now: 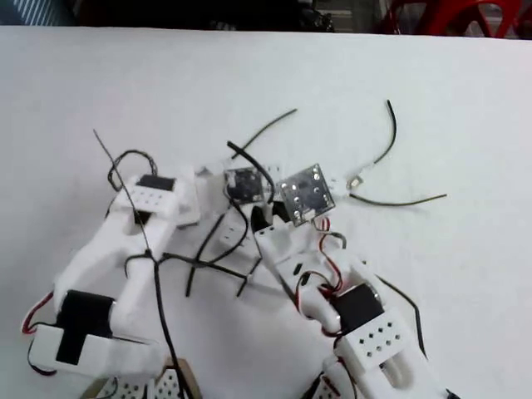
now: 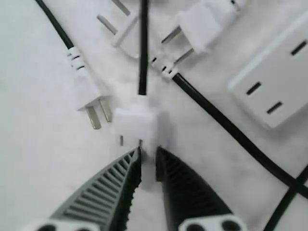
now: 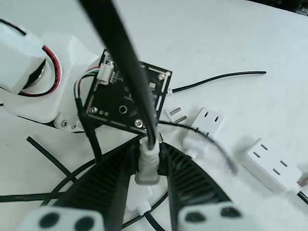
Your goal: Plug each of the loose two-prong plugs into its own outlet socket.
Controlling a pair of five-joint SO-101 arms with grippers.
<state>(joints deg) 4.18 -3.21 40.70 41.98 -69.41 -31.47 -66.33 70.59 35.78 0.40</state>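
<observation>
My left gripper is shut on the edge of a white two-prong plug, whose black cord runs away from the fingers and whose prongs point back at them. Beside it lies a second loose plug, and two more plugs lie farther off. A white outlet block with slot pairs sits to one side. My right gripper is shut on another white plug, held above the table with its black cord rising past the camera. Beyond it lie a small outlet and a longer outlet block.
Both arms meet at the middle of the white table, wrists close together. Black cords cross under and between them. Loose thin cords trail to the back right. The left arm's camera board hangs close to my right gripper.
</observation>
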